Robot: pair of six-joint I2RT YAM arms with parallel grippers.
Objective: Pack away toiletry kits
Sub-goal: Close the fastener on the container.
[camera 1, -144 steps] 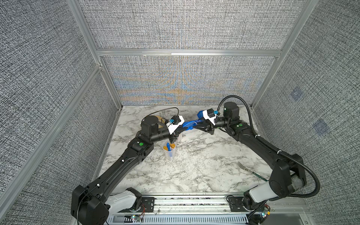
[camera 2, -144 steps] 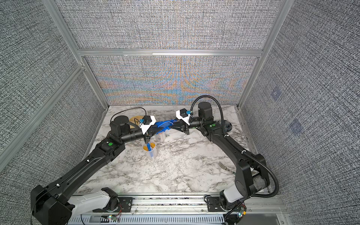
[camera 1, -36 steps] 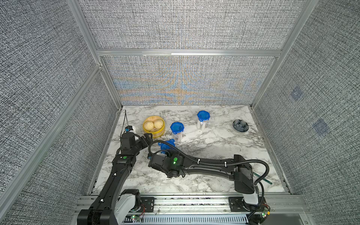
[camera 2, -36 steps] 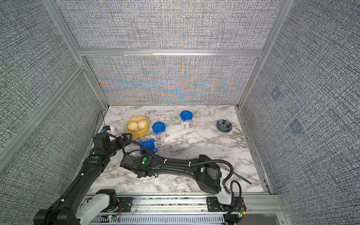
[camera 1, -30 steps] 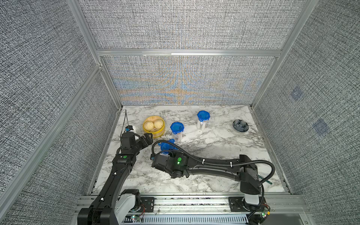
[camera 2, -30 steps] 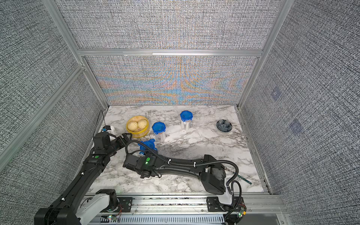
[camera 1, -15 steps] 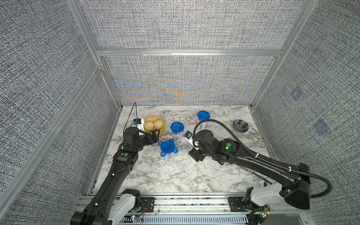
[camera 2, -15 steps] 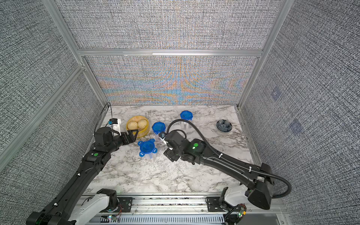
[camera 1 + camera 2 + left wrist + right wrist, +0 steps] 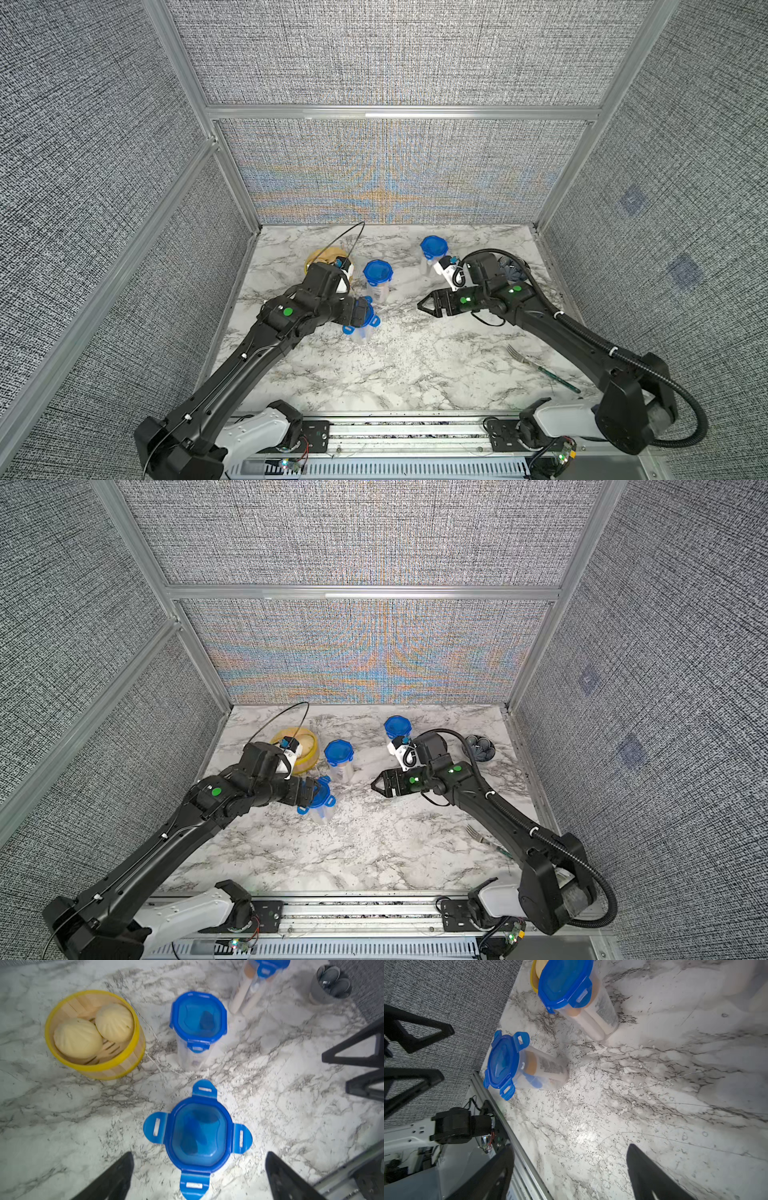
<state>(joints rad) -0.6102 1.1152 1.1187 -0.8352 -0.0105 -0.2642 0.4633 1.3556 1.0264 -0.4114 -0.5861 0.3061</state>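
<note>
On the white marble tabletop [image 9: 415,374], we see the left gripper [image 9: 199,1155] spread wide over a tall clear blue-lidded plastic tub [image 9: 199,1126], the right gripper [image 9: 570,1147] spread and empty

White marble w/ grey veins on table [image 9: 415,374]. Blue clip lids, clear walls on near tub [image 9: 199,1136], mid tub [image 9: 198,1020], far tub [image 9: 433,247] at 12; white, orange, blue seen thru walls. Yellow rims, pale wood slats on steamer [image 9: 124,1065] at 10; cream pleated buns [image 9: 78,1038]. Dark blue-grey bowl [image 9: 316,994] at 2. Green-handled fork [image 9: 544,369] at 4. Grey woven walls [image 9: 395,62], orange-blue moiré at back. Black left arm [image 9: 266,345], right arm [image 9: 582,338], green dots on both.
</note>
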